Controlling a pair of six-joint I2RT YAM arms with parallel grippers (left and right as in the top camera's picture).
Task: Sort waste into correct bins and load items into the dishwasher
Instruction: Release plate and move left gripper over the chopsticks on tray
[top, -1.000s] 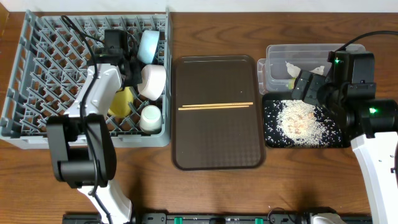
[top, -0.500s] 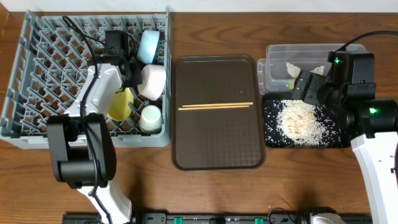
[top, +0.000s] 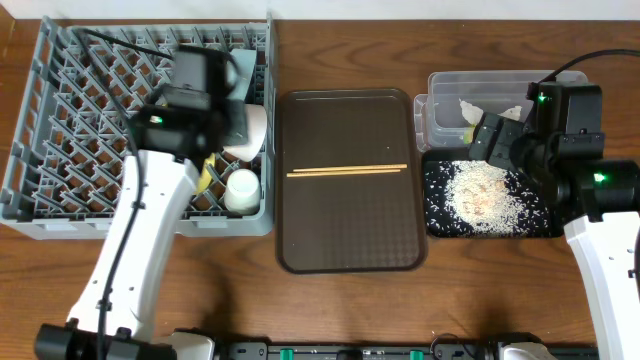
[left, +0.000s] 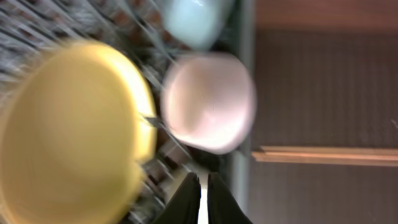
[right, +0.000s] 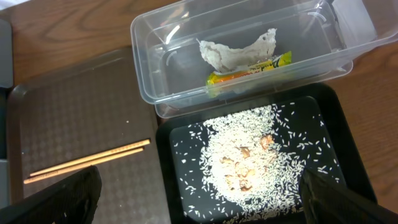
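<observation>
Grey plastic dish rack (top: 60, 120) at far left holds the round yellow-green plate (left: 68, 130), light blue bowl (left: 193, 22), white bowl (left: 211, 102) and small white cup (top: 242, 190). Left claw (left: 203, 186) hangs over them, pinched closed and empty; right claw (right: 199, 205) gapes empty by the flat black tray (right: 339, 134).

The picture is blurred. A round yellow-green plate (left: 68, 134) fills the left side, standing in a grey plastic dish rack (left: 244, 37). Just right of it is a white bowl (left: 211, 102), and above that a light blue bowl (left: 196, 18). Further right lies a brown serving tray (left: 323, 81) with wooden chopsticks (left: 323, 155) on it. At the bottom edge, the left gripper (left: 200, 199) seems closed on nothing.
</observation>
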